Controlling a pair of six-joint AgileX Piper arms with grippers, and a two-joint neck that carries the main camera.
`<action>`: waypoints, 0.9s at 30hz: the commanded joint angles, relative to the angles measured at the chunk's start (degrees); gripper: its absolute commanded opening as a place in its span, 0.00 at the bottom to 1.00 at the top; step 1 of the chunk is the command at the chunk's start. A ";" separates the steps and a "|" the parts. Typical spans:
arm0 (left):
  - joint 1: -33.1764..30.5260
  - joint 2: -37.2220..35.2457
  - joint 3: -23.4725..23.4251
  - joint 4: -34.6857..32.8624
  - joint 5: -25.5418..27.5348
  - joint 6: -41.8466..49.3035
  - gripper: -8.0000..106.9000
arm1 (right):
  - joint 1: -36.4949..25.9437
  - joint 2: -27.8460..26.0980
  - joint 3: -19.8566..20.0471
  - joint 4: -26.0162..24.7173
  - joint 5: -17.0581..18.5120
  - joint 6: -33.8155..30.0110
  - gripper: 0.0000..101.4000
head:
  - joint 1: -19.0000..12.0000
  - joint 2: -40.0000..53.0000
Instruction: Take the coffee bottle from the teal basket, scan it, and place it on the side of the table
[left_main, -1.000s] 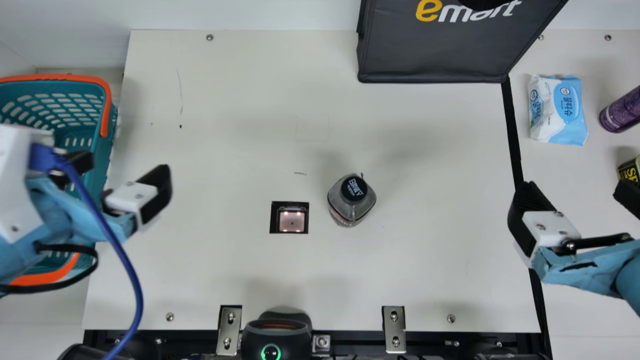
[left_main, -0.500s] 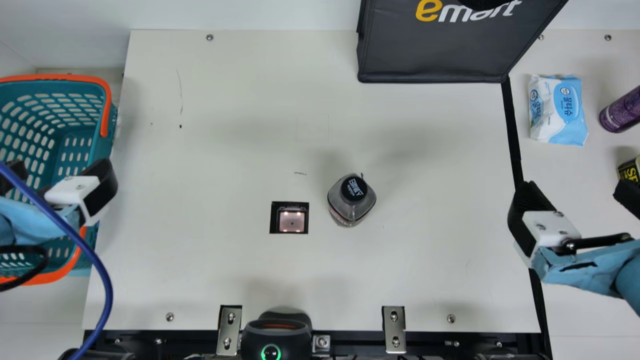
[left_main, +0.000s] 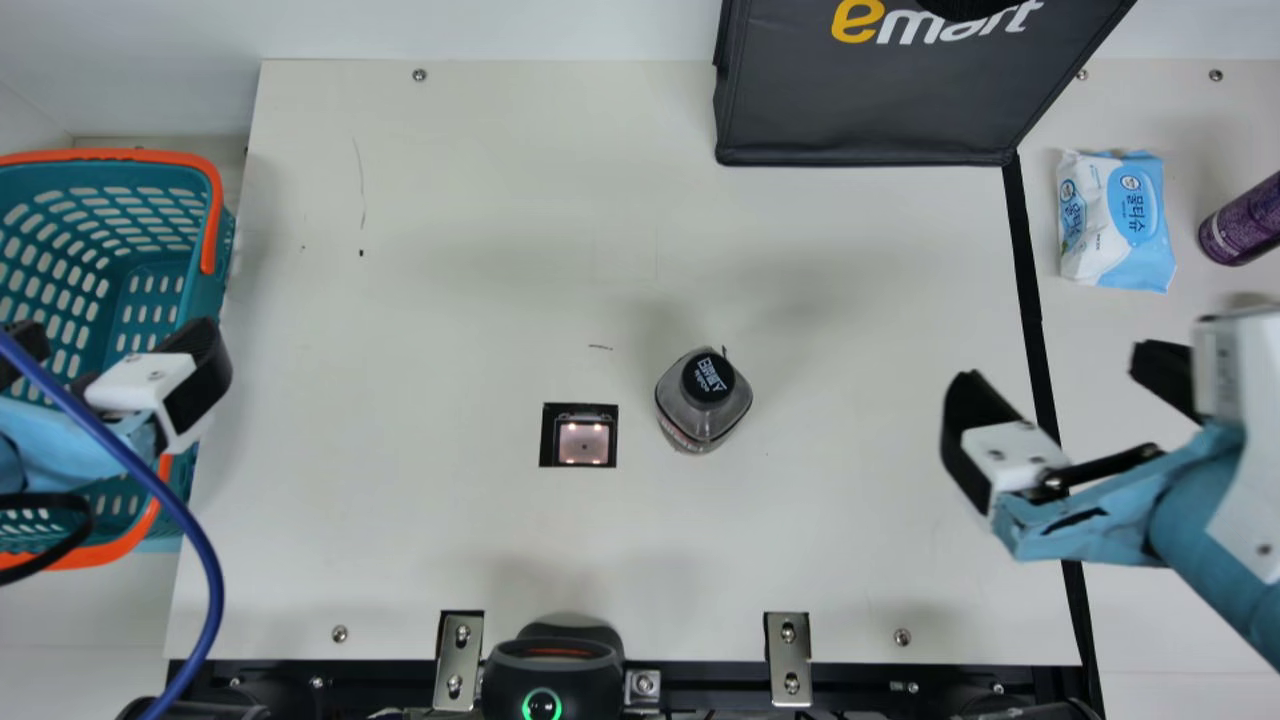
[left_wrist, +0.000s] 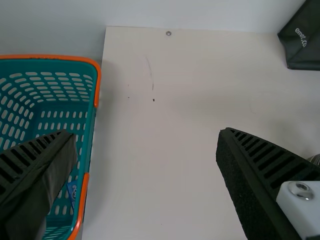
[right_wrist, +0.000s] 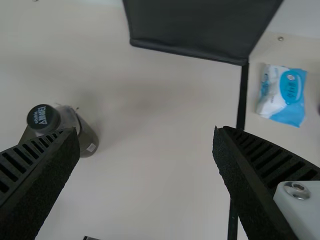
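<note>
"What does our coffee bottle look like?"

"It is grey, see-through and boxy, with a round black lid and white marks on top. It stands upright on our cream wooden-looking desk, near the small, square, black-edged window."

"What has changed since the last look?"

"Our black-tipped right gripper has moved in closer to the bottle. The bottle has stayed put."

"And our jaws?"

"Both pairs are spread wide. Our black-tipped left gripper is by the teal plastic basket with orange handles."
</note>
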 joint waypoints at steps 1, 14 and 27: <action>0.00 0.00 0.00 0.00 0.00 0.00 0.85 | 1.47 0.67 0.10 1.02 -0.33 -1.16 0.94 | -1.66 0.09; 0.00 0.00 0.00 0.00 0.00 0.00 0.85 | 10.56 6.67 1.11 3.86 -2.09 -6.25 0.94 | -1.66 0.09; 0.00 0.00 0.00 0.00 0.00 0.00 0.85 | 23.80 15.29 2.03 -3.54 -8.75 4.96 0.94 | -1.66 0.09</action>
